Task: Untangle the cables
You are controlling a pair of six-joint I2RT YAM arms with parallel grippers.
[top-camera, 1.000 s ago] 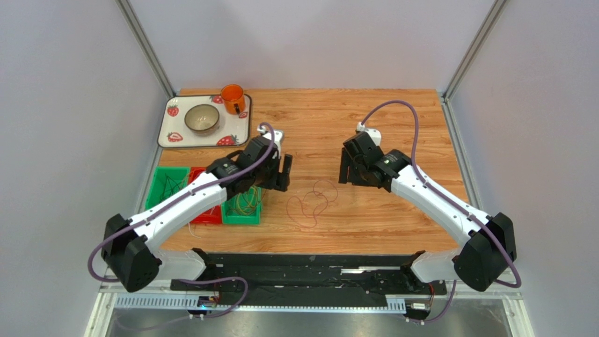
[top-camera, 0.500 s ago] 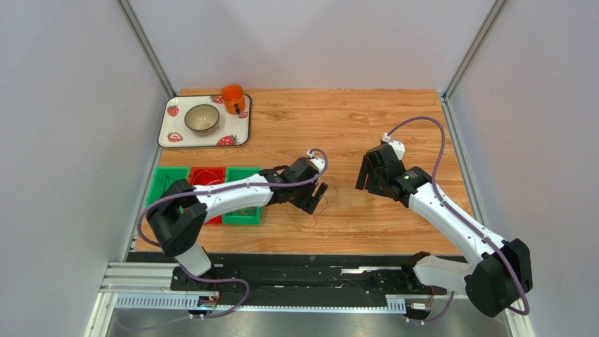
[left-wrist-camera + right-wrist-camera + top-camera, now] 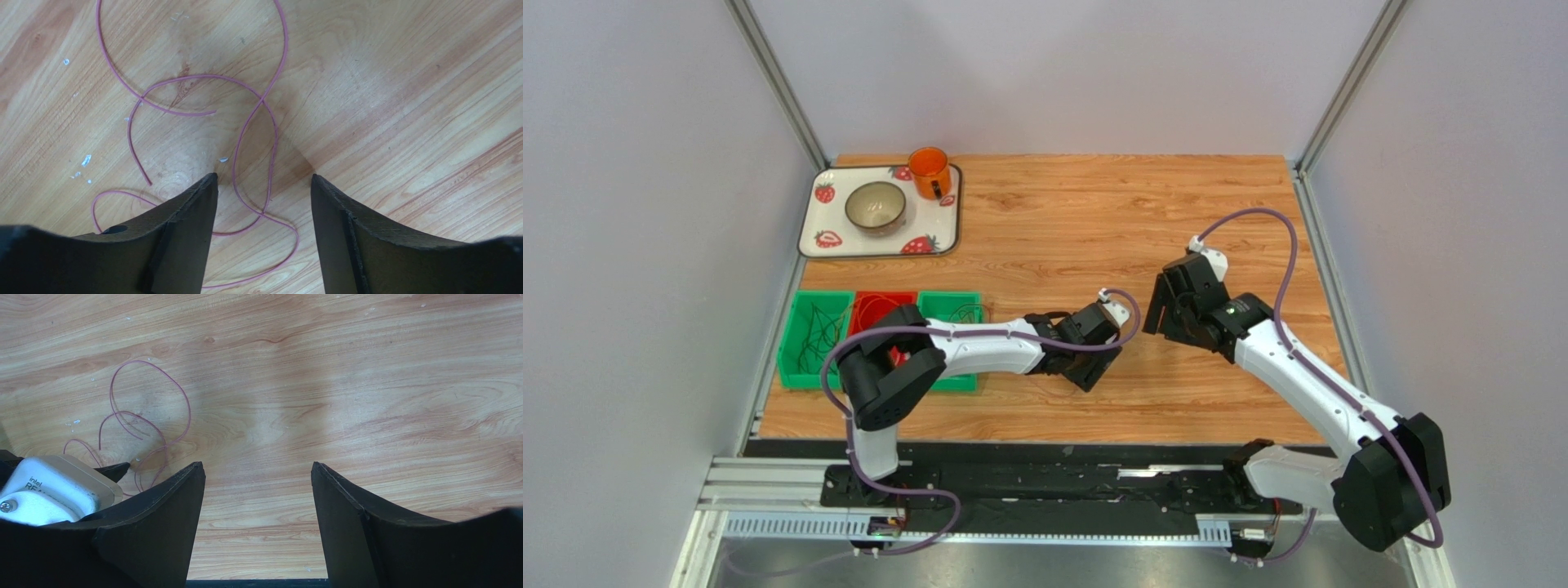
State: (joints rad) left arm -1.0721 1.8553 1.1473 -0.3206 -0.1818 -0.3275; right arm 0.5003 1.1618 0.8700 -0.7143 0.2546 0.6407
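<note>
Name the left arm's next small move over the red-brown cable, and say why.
Probably lower the left gripper straight down and close on one strand. Its jaws stand open over the red-brown cable, with two strands of one loop running between the fingers and nothing held yet. The right gripper, also open, hangs over the table to one side.

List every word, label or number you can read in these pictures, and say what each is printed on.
"intel": on the white camera box at the lower left of the right wrist view.
"RE": on the line below on the same box; the rest of the word is cut off.
The tray shows only strawberry pictures, and the mug has no print that can be read. No other text is legible.
</note>
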